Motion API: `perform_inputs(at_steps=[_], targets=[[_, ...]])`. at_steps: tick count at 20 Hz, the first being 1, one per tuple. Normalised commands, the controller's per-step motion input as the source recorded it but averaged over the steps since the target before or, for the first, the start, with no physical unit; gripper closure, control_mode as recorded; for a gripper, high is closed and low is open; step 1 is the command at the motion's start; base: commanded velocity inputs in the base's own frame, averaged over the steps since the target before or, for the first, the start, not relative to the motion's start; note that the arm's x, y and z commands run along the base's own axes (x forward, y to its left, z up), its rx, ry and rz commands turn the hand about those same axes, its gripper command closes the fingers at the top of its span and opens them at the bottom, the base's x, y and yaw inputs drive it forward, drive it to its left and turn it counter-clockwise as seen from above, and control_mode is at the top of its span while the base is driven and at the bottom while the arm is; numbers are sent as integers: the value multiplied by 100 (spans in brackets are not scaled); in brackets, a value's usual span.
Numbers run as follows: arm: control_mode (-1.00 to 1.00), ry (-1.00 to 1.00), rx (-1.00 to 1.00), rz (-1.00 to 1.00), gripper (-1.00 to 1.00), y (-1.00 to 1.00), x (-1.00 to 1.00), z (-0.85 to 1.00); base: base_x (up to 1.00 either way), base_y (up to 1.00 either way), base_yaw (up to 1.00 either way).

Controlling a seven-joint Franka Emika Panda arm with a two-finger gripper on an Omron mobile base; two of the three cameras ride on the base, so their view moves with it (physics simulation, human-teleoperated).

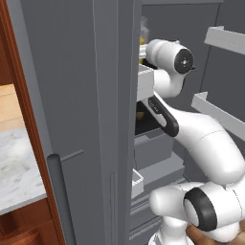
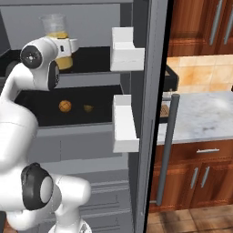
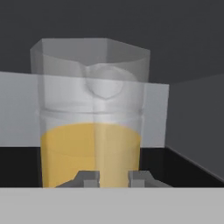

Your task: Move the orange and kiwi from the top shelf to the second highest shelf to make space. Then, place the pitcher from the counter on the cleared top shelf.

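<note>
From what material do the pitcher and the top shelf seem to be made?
Pitcher: clear glass or plastic, since the back wall and the yellow-orange liquid show through it; which one cannot be told. Top shelf: a matte black board with a pale grey front edge; material unclear.

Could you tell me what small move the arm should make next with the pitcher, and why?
Probably carry the pitcher farther in over the top shelf, towards the back. The tall clear pitcher of yellow-orange liquid is upright but still near the front of the black top shelf, while the small orange ball lies on the black second highest shelf. Whether the pitcher touches the shelf yet is unclear.
</note>
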Motion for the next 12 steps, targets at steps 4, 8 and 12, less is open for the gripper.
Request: perform_inputs(at_steps=[4, 8, 12], targets=[[-100, 0, 0, 1, 100, 8, 75, -25, 0, 0, 0], [-100, 0, 0, 1, 100, 12, 73, -25, 0, 0, 0], [-100, 0, 0, 1, -100, 17, 61, -23, 0, 0, 0]])
